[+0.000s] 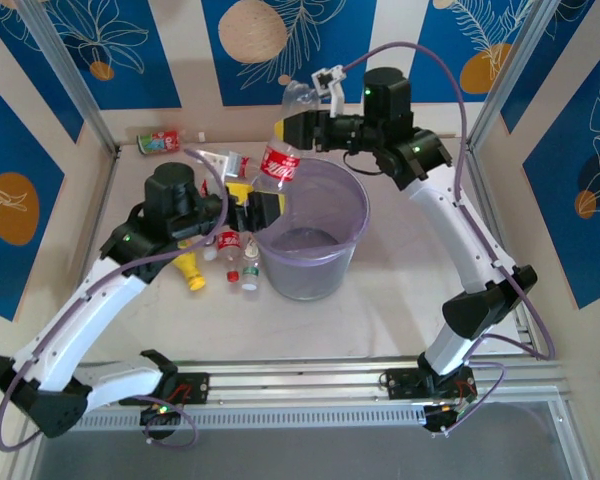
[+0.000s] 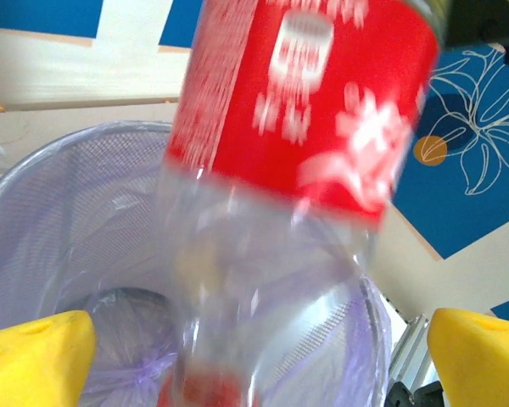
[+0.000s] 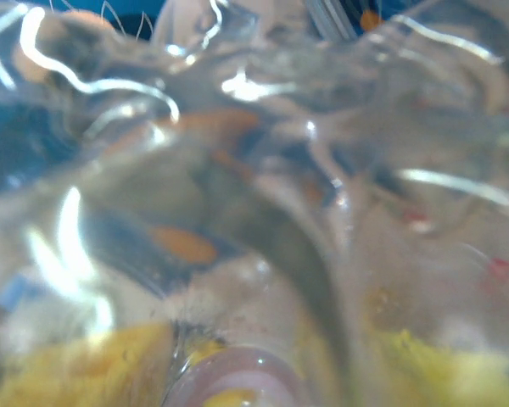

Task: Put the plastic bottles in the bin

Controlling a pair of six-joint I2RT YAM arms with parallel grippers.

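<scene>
Your right tool clamps clear red-labelled plastic bottle; round pale-purple translucent bin below it. Left tool wide apart, empty.

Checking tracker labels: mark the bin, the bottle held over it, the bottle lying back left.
bin [image 1: 315, 278]: top external view, front wall.
held bottle [image 1: 280, 166]: top external view, red label.
back-left bottle [image 1: 160, 142]: top external view, label.

One bottle above the far rim of the bin, smaller bottles just left of it
</scene>
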